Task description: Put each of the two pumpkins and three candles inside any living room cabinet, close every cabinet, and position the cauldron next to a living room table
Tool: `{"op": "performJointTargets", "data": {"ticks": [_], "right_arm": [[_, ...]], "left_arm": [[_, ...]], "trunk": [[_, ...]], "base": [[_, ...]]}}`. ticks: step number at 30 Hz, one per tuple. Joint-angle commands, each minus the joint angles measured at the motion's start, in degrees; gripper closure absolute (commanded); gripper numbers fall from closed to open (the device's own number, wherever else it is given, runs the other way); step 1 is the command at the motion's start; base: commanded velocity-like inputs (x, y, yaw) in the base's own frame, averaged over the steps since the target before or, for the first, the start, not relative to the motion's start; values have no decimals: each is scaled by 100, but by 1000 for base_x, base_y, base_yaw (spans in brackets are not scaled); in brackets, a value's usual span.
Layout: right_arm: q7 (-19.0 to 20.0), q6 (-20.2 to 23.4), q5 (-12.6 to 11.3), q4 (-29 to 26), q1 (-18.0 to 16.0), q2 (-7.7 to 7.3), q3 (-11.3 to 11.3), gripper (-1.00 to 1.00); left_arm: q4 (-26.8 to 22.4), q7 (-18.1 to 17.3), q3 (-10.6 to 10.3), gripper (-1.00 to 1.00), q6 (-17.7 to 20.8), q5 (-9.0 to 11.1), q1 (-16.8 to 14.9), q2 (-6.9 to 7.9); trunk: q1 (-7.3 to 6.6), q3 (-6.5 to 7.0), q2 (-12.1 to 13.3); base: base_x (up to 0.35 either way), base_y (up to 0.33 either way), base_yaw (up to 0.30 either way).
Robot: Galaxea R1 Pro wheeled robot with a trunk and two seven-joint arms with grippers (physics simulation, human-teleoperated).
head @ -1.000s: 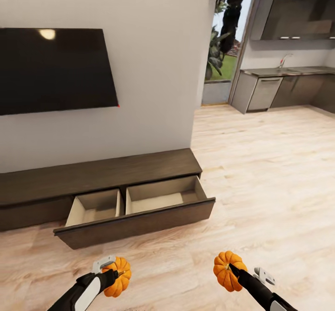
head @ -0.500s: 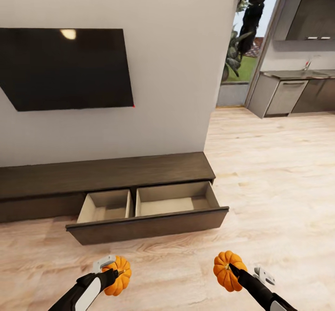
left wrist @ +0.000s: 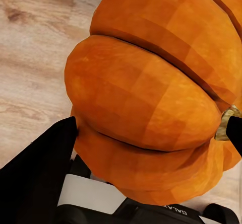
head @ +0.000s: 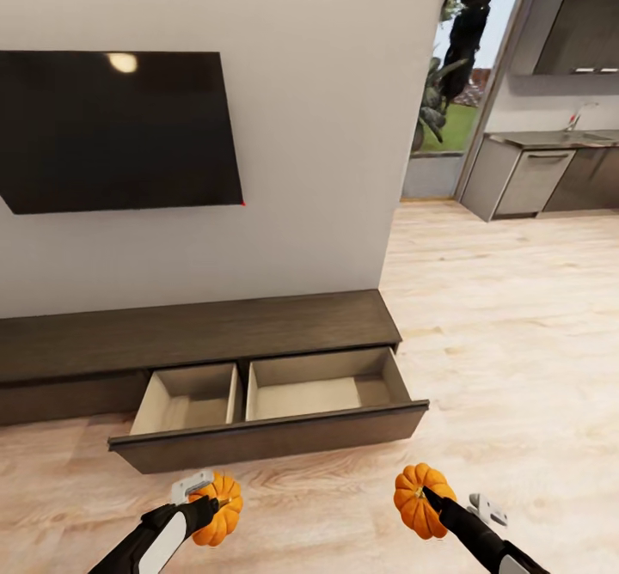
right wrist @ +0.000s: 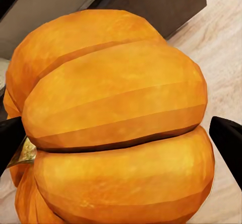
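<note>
The left gripper (head: pixel 209 505) is clamped on one pumpkin (head: pixel 218 509), and the right gripper (head: pixel 423 494) is clamped on the other pumpkin (head: pixel 416 500); both are carried low over the wooden floor (head: pixel 516 368), just short of the cabinet (head: pixel 206 329). In the left wrist view the dark fingers (left wrist: pixel 38 173) press against the orange ribs of its pumpkin (left wrist: pixel 151 98), and in the right wrist view the second pumpkin (right wrist: pixel 116 123) sits likewise between two black fingers (right wrist: pixel 227 138).

Going by size: a white wall (head: pixel 327 127) carries a black television (head: pixel 112 131); under it runs the long, low dark-brown cabinet, with one wide drawer (head: pixel 266 436) pulled out, showing two pale compartments with nothing in them. A kitchen counter (head: pixel 550 137) lies well apart, beyond the doorway.

As for progress, I judge the task to be in its early part: a drawer stands ready and both pumpkins are in hand but not yet inside. The candles, the closing of the cabinet and the cauldron all look to remain.
</note>
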Motion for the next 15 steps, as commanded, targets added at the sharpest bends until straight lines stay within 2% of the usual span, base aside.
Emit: {"op": "performJointTargets", "data": {"ticks": [1,6,10,15], "right_arm": [[22,-24,-17,8,-6,-1,19,100],[44,-9,9,-45,-6,2,19,100],[-8,18,139,-62,-6,8,17,100],[5,27,162,-72,-6,4,21,100]], "left_arm": [[-15,55,-48,100,12,56,-3,9],[-15,55,-48,100,15,56,-3,9],[-15,55,-48,100,12,56,-3,9],[-15,42,-48,100,15,51,-3,14]], "trunk": [[4,-7,-6],[4,-7,-6],[4,-7,-6],[4,-7,-6]], "base": [[247,0,0],[211,0,0],[18,0,0],[2,0,0]]}}
